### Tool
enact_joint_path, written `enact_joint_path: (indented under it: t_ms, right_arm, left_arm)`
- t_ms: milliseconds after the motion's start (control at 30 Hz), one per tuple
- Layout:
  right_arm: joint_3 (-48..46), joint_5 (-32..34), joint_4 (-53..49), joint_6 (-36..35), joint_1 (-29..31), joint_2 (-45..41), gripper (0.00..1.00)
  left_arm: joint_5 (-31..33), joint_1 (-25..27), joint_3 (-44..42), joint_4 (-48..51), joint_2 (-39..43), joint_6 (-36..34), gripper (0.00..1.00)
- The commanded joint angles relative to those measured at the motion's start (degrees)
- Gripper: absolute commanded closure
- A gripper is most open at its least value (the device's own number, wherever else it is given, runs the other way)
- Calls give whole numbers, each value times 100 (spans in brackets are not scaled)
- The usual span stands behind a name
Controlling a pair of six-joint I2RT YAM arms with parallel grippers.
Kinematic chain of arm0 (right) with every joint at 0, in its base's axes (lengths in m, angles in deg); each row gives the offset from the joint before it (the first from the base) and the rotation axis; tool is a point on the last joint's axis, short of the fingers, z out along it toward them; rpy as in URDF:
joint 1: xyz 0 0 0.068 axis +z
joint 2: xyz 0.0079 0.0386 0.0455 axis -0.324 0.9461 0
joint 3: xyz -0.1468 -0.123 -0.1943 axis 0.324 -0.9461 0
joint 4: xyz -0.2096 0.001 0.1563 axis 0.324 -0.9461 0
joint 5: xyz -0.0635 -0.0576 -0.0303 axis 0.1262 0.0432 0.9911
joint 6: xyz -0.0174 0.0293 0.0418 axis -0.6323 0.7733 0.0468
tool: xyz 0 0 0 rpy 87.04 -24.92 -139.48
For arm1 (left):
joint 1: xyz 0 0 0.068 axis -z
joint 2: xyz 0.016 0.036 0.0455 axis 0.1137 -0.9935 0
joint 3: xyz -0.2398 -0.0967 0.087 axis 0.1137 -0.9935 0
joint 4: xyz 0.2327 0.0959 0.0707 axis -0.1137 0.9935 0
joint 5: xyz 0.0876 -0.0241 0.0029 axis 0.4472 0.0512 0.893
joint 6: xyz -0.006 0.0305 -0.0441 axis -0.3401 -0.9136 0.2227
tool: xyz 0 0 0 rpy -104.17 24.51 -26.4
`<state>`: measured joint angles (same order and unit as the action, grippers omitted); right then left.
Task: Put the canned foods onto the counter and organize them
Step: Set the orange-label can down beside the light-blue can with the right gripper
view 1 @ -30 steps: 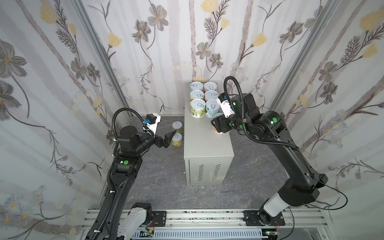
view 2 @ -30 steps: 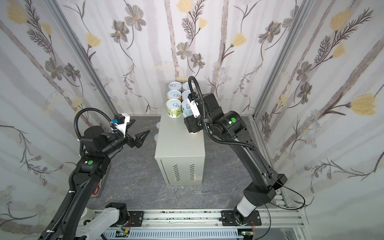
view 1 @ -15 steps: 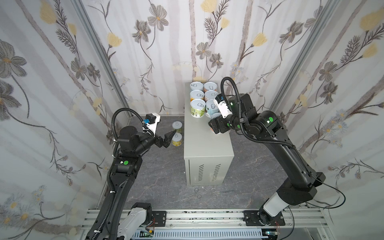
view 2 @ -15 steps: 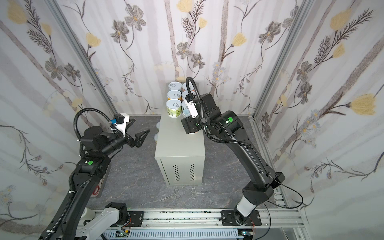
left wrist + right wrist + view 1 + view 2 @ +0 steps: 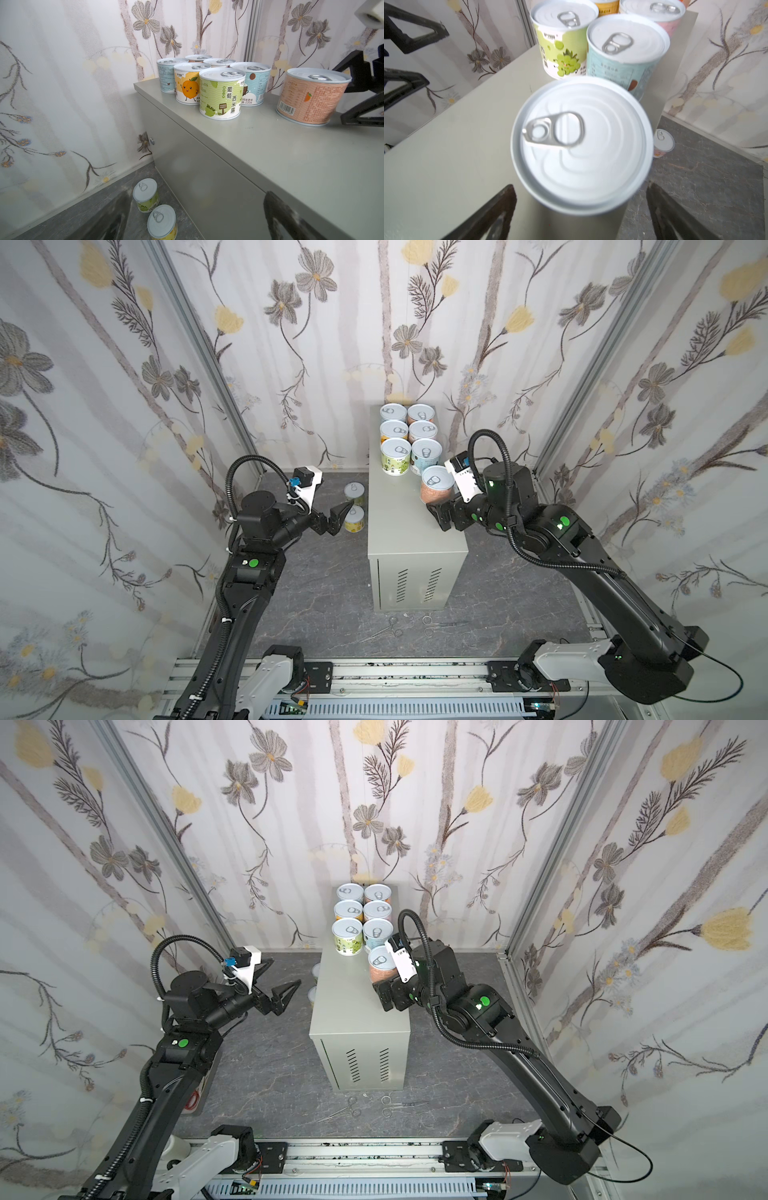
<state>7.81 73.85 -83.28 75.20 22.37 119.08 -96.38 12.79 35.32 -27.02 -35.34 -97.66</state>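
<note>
The boxy grey sheet-metal counter (image 5: 415, 539) carries six round, paper-labelled cans (image 5: 407, 439) in two rows at its far end, with a pink can (image 5: 435, 489) just nearer. The right gripper (image 5: 580, 186) is just short of it, jaws wide and clear of its sides. The left gripper (image 5: 291, 996) gapes empty above two floor cans (image 5: 354, 506), which the counter half hides in a top view.

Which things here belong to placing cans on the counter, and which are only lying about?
For the job:
- the counter
- the seven cans standing on it
- two floor cans beside it
- a third floor can, in the right wrist view

Only lying about:
- scissors and forceps, on the floor before the counter
</note>
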Motion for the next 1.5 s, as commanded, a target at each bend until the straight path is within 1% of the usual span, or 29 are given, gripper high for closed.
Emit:
enact_joint_path:
  t_ms: [0,133,200,267,467,633,800,867,967,1233,1467]
  right_arm:
    - [-567,-116,1243,-18,12,-389,1]
    - [-1440,-449,2145,68,12,-877,0]
    - [-1712,-480,2481,73,13,-1000,0]
    - [-1860,-347,2703,49,12,-1040,0]
    - [-1985,-289,3180,-41,13,-984,1]
    - [-1954,-265,3291,-102,3,-860,3]
    - [-1963,-210,3344,-111,5,-736,10]
    - [-1909,-92,3296,-112,-3,-657,14]
    - [-1833,-5,3205,-120,-23,-546,17]
    - [-1780,98,3188,-120,-84,-438,20]
    - [-1743,-74,3209,-137,-170,-331,22]
  left_arm:
    - [-4,-11,-30,-369,10,-63,0]
    - [108,-11,-41,-322,18,-167,0]
    - [194,-10,-52,-303,32,-229,0]
    - [234,-11,-65,-303,36,-284,0]
    - [212,-11,-109,-356,-39,-235,0]
    - [254,-11,-118,-339,-77,-215,0]
    - [272,-10,-98,-338,-113,-232,0]
    - [272,-11,-100,-338,-122,-241,0]
    - [290,-11,-118,-338,-148,-232,0]
    - [307,-11,-136,-330,-160,-232,0]
    - [393,-11,-153,-321,-145,-228,0]
